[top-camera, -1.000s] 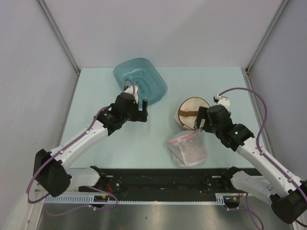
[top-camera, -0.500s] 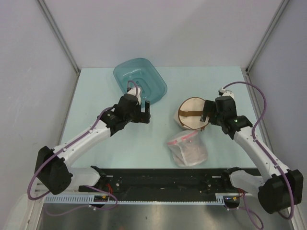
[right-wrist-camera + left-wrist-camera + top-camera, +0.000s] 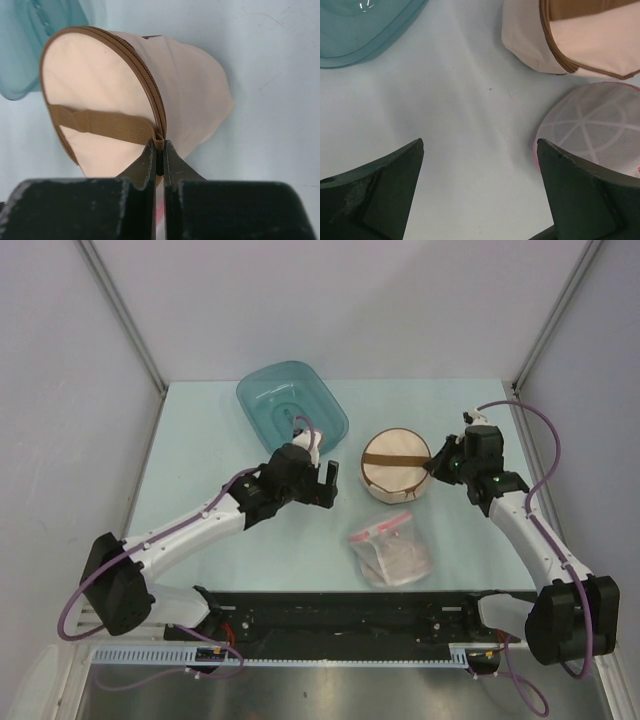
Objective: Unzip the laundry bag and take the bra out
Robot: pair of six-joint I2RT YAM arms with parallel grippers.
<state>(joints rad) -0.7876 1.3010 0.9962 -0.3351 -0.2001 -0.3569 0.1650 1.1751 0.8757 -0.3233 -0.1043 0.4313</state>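
Observation:
The laundry bag [image 3: 395,465] is a round beige case with a brown strap, standing at the table's middle right with its zip closed. It also shows in the right wrist view as the laundry bag [image 3: 100,85] and at the top right of the left wrist view [image 3: 580,35]. My right gripper [image 3: 432,466] is at the bag's right edge. Its jaws [image 3: 159,142] are shut on a small brown tab at the zip line, where the strap ends. My left gripper [image 3: 325,480] hangs open over bare table left of the bag, with nothing between its fingers [image 3: 480,145]. The bra is hidden.
A teal tub [image 3: 290,405] stands at the back, left of the bag, and shows at the left edge of both wrist views [image 3: 365,25] [image 3: 20,45]. A clear plastic bag with a pink zip strip [image 3: 392,552] lies in front of the laundry bag, with white mesh [image 3: 600,130] inside it.
My right gripper has swung round to the laundry bag's right edge and shut on the brown tab. The bag has shifted and turned. My left arm has moved right, toward the bag, still open.

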